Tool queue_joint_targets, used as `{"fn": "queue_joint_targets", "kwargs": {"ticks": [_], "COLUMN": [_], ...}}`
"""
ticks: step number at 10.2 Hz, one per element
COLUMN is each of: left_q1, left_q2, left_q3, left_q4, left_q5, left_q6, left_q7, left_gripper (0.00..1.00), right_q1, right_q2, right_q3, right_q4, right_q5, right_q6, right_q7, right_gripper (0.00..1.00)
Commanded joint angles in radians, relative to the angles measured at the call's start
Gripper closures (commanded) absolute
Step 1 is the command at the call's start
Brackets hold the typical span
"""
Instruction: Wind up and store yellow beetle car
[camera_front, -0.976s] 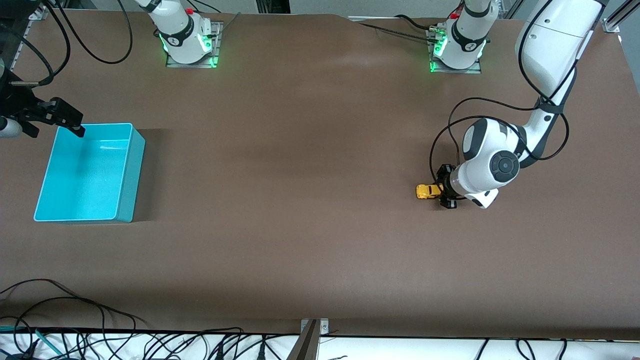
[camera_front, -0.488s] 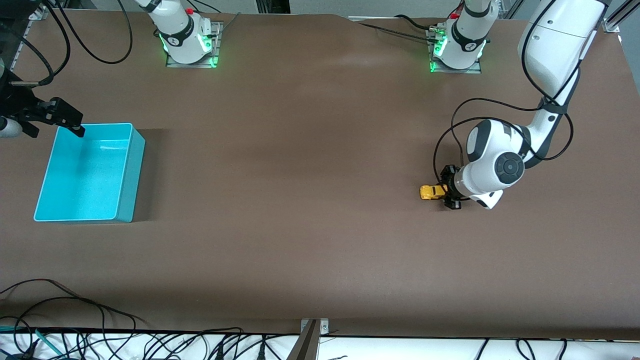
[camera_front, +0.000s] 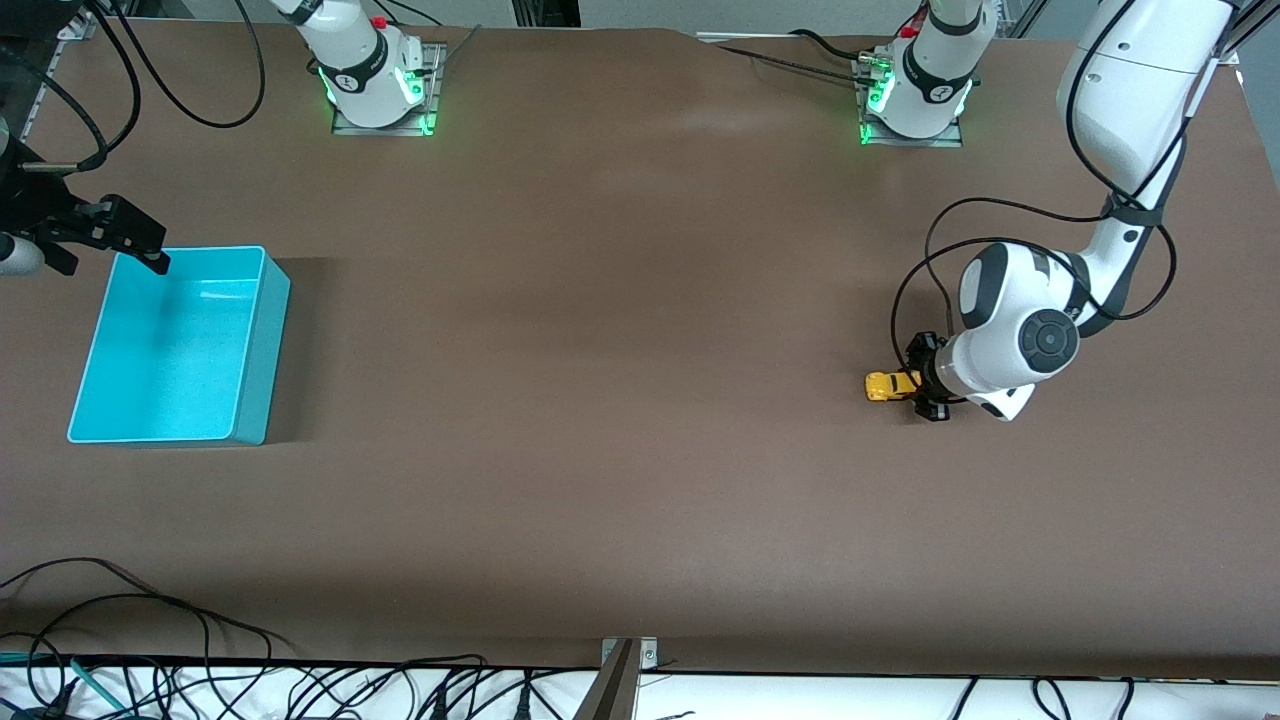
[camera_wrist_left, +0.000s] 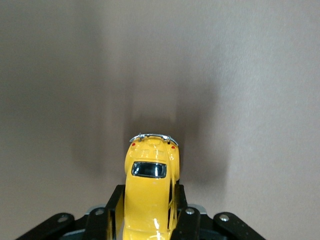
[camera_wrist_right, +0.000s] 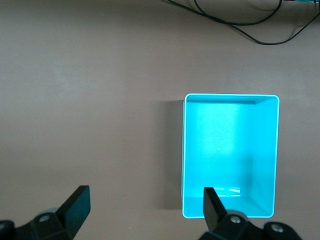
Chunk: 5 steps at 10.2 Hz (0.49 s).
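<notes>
While the right gripper waits spread wide above the bin, the left gripper pinches the car, seemingly touching the table.

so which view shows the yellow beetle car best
The left wrist view: the yellow beetle car fills the lower middle, clamped in the left tool, window and bumper clear. The front view shows only a tiny yellow shape. The right wrist view misses it.

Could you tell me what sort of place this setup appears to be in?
Most likely a robotics lab workbench: two arm bases bolted to a brown-covered table, loose cables along its edge, and only a toy car and a turquoise bin as props.
</notes>
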Motion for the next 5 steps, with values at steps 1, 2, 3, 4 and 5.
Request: {"fn": "queue_joint_targets", "kwargs": {"ticks": [1,2,3,4,5], "left_q1": [0.039,0.046,0.059,0.077,0.092], "left_q2": [0.048,0.05,0.056,0.057,0.063], "left_q3": [0.012,0.014,0.015,0.014,0.014], "left_q4": [0.009,0.009,0.007,0.007,0.001], "left_q5": [0.042,0.044,0.05,0.089,0.124], "left_q6": [0.032,0.032,0.032,0.032,0.032], "left_q7": [0.067,0.083,0.097,0.098,0.1], "left_gripper": [1.0,1.0,1.0,1.0,1.0], "right_q1": [0.002,0.002,0.002,0.002,0.002], "right_q2": [0.005,0.005,0.005,0.005,0.005], "right_q3": [-0.001,-0.001,-0.001,-0.001,-0.001], "right_q4": [0.019,0.019,0.019,0.019,0.019], "right_q5": [-0.002,-0.002,-0.002,-0.002,-0.002], "right_q6": [-0.008,-0.008,-0.007,-0.005,-0.005], "right_q7": [0.003,0.003,0.003,0.003,0.003], "right_gripper": [0.0,0.0,0.0,0.0,0.0]}}
